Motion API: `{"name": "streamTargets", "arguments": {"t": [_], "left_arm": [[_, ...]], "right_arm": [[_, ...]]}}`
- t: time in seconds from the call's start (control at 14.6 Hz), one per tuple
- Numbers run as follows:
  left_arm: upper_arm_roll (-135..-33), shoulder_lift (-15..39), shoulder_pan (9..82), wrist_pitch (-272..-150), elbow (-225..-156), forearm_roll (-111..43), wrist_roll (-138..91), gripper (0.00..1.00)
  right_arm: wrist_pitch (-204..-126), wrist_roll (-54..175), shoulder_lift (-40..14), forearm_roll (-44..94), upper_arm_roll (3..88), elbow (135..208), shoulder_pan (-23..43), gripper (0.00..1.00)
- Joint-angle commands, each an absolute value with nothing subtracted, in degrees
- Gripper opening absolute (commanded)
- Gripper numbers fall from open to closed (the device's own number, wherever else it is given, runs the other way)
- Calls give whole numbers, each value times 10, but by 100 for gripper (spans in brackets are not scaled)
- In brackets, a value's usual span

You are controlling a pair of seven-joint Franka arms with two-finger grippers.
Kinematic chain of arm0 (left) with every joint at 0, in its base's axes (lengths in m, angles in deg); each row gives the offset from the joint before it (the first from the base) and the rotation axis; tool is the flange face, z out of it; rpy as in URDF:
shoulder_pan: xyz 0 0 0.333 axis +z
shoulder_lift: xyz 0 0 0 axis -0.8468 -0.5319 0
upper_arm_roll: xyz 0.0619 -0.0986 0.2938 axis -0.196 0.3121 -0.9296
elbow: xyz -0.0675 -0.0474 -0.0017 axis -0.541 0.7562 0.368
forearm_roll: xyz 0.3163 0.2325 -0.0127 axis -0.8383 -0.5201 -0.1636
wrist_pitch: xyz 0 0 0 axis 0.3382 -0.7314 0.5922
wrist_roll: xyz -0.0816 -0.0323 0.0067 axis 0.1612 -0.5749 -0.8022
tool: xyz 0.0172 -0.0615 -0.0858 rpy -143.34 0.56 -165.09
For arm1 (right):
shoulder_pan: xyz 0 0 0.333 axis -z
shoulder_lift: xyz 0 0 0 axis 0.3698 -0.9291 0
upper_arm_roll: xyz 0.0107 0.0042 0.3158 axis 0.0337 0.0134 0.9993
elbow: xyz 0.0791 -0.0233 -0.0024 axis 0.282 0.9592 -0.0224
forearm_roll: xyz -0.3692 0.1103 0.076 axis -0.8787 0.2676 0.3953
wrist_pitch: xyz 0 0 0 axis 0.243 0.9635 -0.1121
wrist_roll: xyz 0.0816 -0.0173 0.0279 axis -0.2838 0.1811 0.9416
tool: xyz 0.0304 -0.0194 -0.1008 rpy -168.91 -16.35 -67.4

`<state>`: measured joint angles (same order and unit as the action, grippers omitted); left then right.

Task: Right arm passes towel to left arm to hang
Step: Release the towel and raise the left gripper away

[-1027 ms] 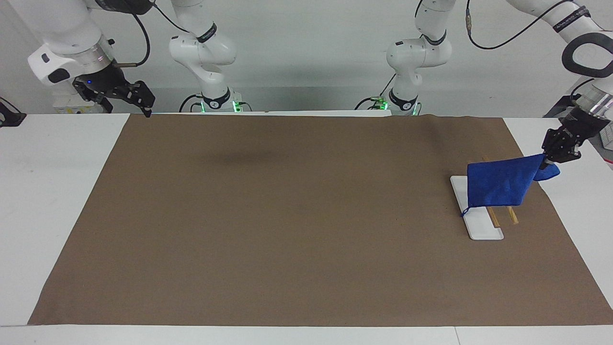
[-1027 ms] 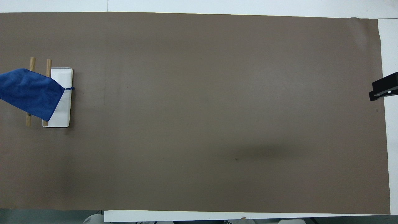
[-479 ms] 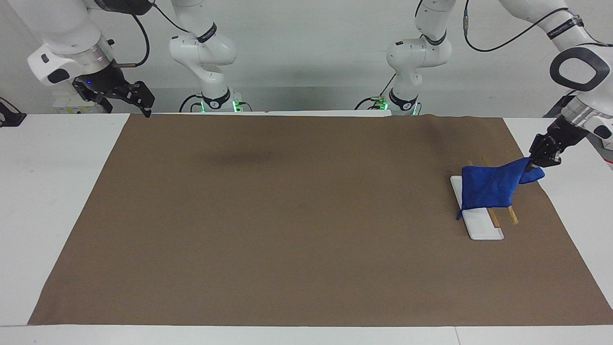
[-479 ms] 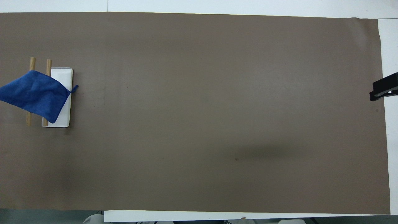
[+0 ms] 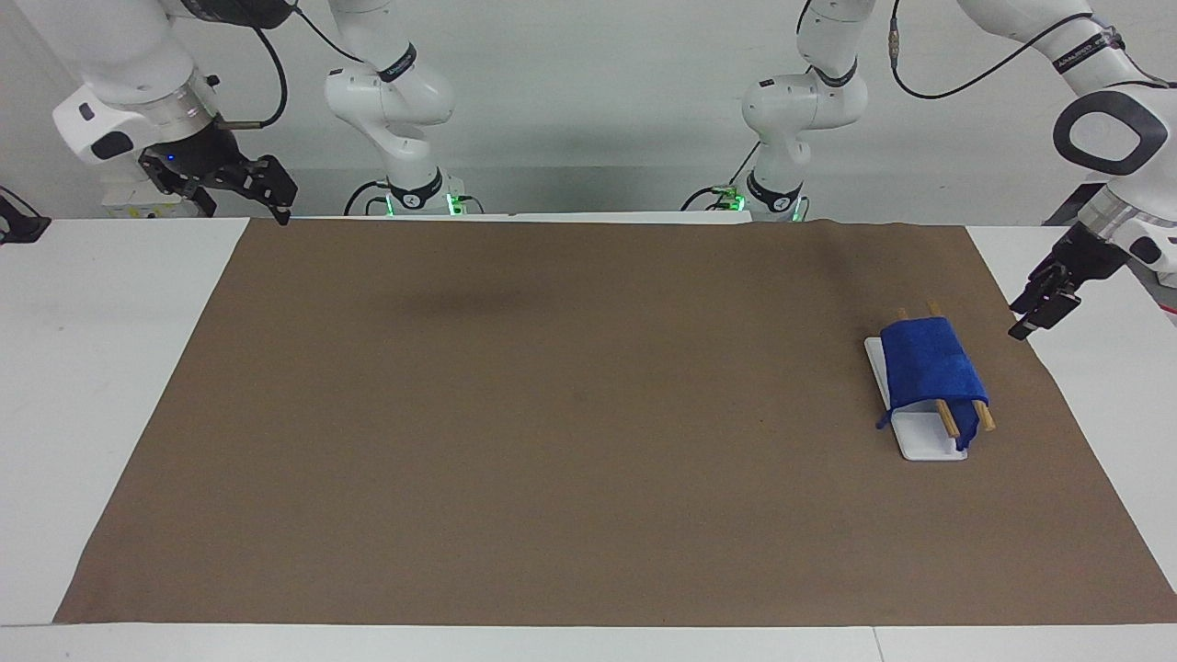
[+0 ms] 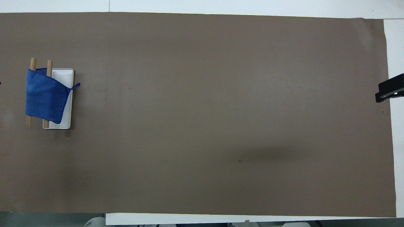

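Towel (image 5: pixel 929 366) draped over two wooden rails (image 5: pixel 980 414) of a small rack on a white base (image 5: pixel 927 445), at the left arm's end of the bench (image 5: pixel 92 368).

Left gripper (image 5: pixel 1037 313) hangs just beside the rack over the edge of the brown mat (image 5: pixel 552 414), fingers released and holding nothing, apart from the cloth. Right gripper (image 5: pixel 262 188) waits over the mat's corner at the right arm's end, near the robots; its fingers are parted. Towel's loop tail (image 6: pixel 75 85) pokes out over the base.
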<state>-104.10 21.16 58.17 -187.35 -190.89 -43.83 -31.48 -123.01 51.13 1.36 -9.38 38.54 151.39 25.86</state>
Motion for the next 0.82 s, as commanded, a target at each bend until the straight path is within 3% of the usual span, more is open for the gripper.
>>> {"name": "streamTargets", "arguments": {"t": [0.0,0.34,0.55,0.75], "left_arm": [[-1003,213,574,-1875,-1881,-492,-291,100],[-904,213,555,-1733,-1780,-568,-298,100],[-843,218,551,-1647,-1768,-598,-297,100],[-828,221,547,-1638,-1767,-596,-286,100]], "right_arm": [[-1231,519,27,-89,391,1530,268,100],[-1231,519,26,-89,391,1530,267,100],[-1231,519,27,-88,391,1530,267,100],[-1231,519,27,-88,391,1530,268,100]]}}
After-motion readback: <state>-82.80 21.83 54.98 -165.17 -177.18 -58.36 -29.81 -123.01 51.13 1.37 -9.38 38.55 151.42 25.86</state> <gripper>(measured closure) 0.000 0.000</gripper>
